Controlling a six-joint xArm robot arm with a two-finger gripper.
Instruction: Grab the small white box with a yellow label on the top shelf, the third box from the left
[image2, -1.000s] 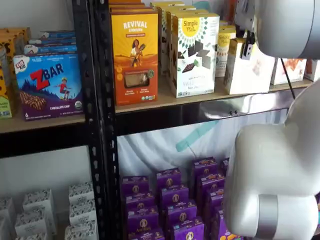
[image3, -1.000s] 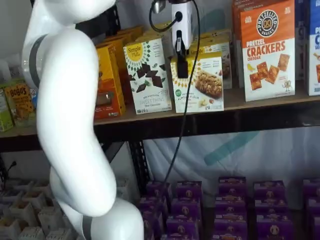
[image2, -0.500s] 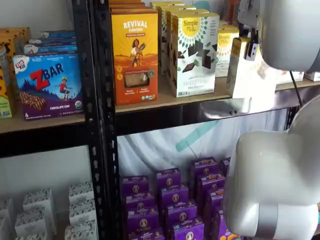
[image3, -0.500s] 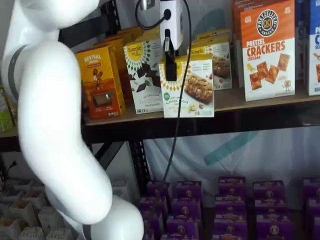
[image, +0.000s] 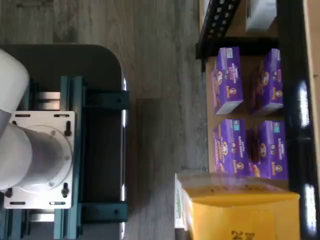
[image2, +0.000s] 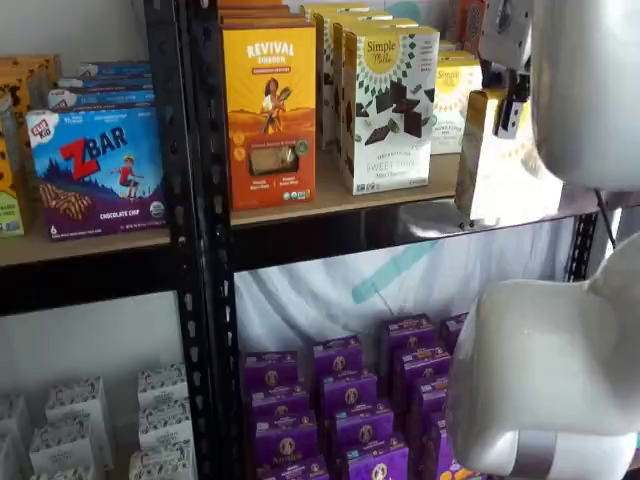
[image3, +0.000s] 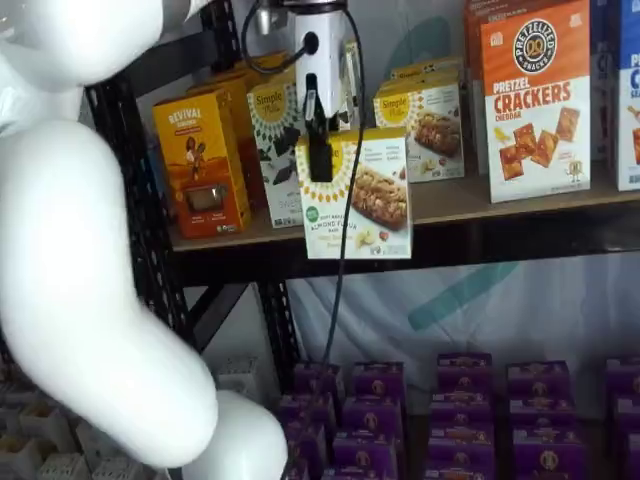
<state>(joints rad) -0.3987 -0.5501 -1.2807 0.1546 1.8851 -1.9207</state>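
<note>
You see the gripper (image3: 320, 150), jaws clamped on the small white box (image3: 360, 195), holding it clear of the top shelf (image3: 520, 200), in front of its rail, right of the Simple Mills box (image3: 280, 140).

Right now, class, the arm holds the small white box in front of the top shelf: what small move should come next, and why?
Probably keep drawing straight back a little. The end effector is shut on the small white box, which hangs in front of the top shelf with its lower edge below the board, close to the Simple Mills box. More distance would likely avoid a knock before turning away.
</note>
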